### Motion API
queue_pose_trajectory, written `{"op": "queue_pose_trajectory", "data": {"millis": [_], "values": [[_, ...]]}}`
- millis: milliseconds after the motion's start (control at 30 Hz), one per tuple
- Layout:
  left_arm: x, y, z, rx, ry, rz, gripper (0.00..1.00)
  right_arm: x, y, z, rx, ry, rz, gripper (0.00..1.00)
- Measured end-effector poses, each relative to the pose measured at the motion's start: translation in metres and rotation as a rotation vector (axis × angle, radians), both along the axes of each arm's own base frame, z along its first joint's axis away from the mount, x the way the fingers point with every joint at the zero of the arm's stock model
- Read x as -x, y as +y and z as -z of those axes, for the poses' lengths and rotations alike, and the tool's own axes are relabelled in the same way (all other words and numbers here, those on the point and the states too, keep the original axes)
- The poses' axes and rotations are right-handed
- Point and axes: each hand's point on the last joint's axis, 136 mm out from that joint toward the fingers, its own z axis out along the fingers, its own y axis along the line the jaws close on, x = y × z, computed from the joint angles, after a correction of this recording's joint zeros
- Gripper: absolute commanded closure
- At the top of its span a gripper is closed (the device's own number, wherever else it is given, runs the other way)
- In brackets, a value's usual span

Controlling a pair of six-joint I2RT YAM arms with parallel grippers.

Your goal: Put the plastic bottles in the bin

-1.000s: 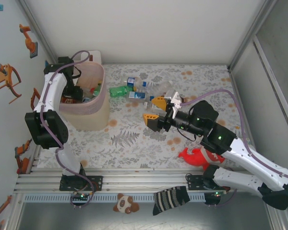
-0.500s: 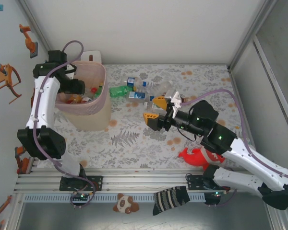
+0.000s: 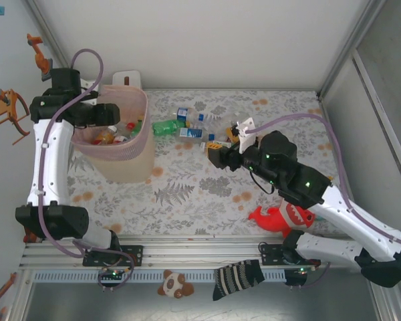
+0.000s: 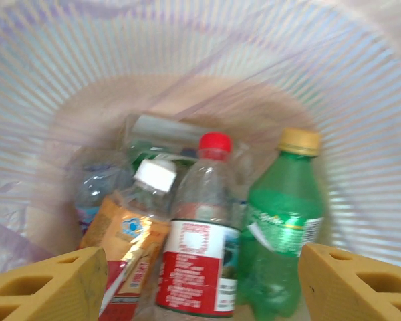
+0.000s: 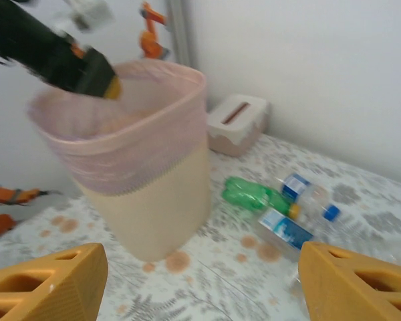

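1. In the upper left of the top view, the bin (image 3: 132,164) stands upright on the worktop (image 3: 187,200), and several plastic bottles (image 3: 123,130) lie inside it.
2. In the left wrist view, a red-capped bottle (image 4: 202,241) with a red label sits in the middle of the bin's bottom. A yellow-capped green bottle (image 4: 281,221) lies against its right side, and a white-capped bottle (image 4: 130,227) with an orange label is on its left.
3. In the upper middle of the top view, more bottles lie on the worktop to the right of the bin. A loose green bottle (image 3: 164,126) is the one nearest the bin, and the blue-labelled bottles (image 3: 190,132) are just past it.
4. The left pincer (image 4: 202,257) hovers over the bin's mouth with its fingers (image 4: 53,287) apart and nothing between them.
5. The right pincer (image 3: 217,152) hangs above the middle of the worktop, near the loose bottles. Its fingers (image 5: 47,284) are spread wide and hold nothing.
6. A white box (image 3: 125,79) sits just behind the bin at the top of the frame.
7. A red plush toy (image 3: 281,217) lies at the lower right, beside the right arm (image 3: 334,200).
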Motion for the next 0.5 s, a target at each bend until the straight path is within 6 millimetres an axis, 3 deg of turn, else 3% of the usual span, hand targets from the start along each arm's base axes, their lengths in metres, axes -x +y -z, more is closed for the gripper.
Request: {"op": "queue_pose_trajectory", "data": {"millis": [300,500], "values": [[0.014,-0.035,-0.040,0.240,-0.159,0.064,0.25,-0.042,-0.023,0.065,0.132,0.190,0.213,0.30],[0.027,-0.056,-0.055,0.395,-0.222,0.109,0.25,-0.060,-0.019,0.107,0.243,0.286,0.201,0.31]]}}
